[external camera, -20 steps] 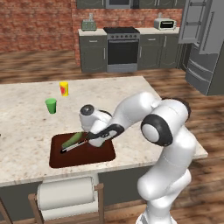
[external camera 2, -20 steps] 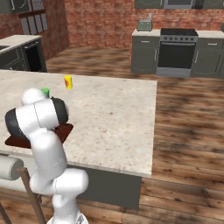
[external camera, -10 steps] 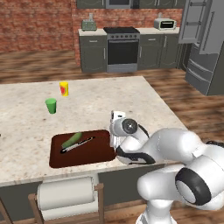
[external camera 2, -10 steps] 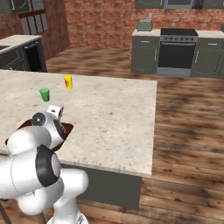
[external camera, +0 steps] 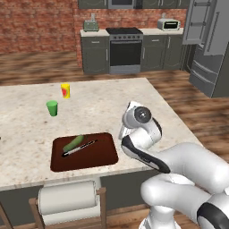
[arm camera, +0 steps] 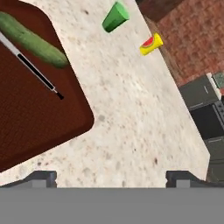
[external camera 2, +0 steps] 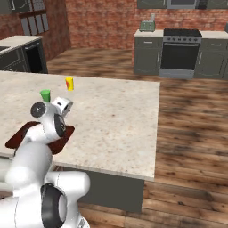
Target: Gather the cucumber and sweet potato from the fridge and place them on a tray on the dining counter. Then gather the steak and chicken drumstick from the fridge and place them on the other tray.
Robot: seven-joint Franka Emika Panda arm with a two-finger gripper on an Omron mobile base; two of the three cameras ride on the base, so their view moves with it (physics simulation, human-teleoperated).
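The cucumber (external camera: 73,143) lies on the dark brown tray (external camera: 103,157), toward its back left part, and in the hand view we see it again (arm camera: 33,39) at the upper left with a thin black-and-silver tool (arm camera: 30,65) lying just beside it on the same tray.

Taking things from the largest down, we have the dining counter (external camera: 103,103), a wide pale speckled slab that carries everything near us; beyond it stands the fridge (external camera: 210,44) at the far right, then the dark stove (external camera: 125,50) against the brick wall. The tray sits near the counter's front edge. A wooden chair with a rolled white padded backrest stands in front of that edge.

Our arm bends over the counter just right of the tray, and the gripper (arm camera: 111,177) hovers above bare counter beside the tray's corner, its fingers spread wide with nothing between them.

Farther back on the counter we see a green cup (external camera: 52,108) and, near it, a yellow cup (external camera: 65,90) with a red mark; the two stand apart from each other and well apart from the tray.
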